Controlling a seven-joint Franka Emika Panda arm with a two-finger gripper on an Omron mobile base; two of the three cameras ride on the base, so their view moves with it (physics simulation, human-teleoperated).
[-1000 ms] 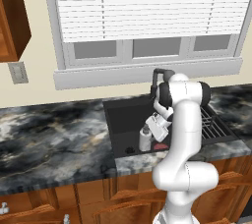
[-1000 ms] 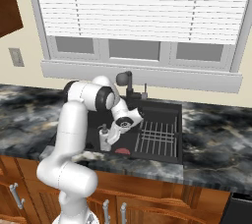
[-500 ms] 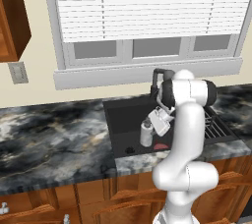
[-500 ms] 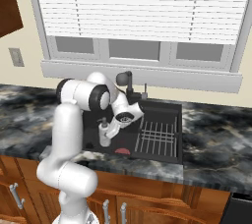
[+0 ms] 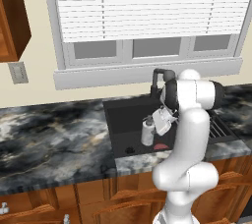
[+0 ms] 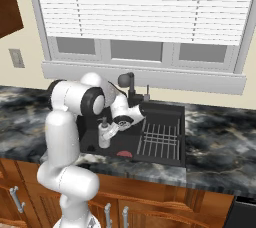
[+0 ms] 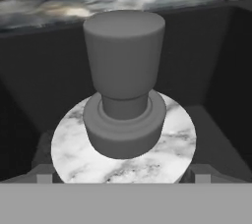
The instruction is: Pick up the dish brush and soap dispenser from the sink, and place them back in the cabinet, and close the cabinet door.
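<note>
Standing upright inside the black sink [image 5: 123, 120] the white soap dispenser [image 5: 147, 130] is seen, gripper [image 7: 123, 171] closed with a finger on each side of the bottle, bottle gripped, dish brush [image 6: 124, 154] lying by the sink's front wall.

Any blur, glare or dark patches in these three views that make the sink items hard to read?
Left base view: even flat light, soap dispenser crisp, dish brush partly behind the arm. Right base view: sink interior dark, brush head readable. Hand view: pump top looms large, soft-edged; no glare.
</note>
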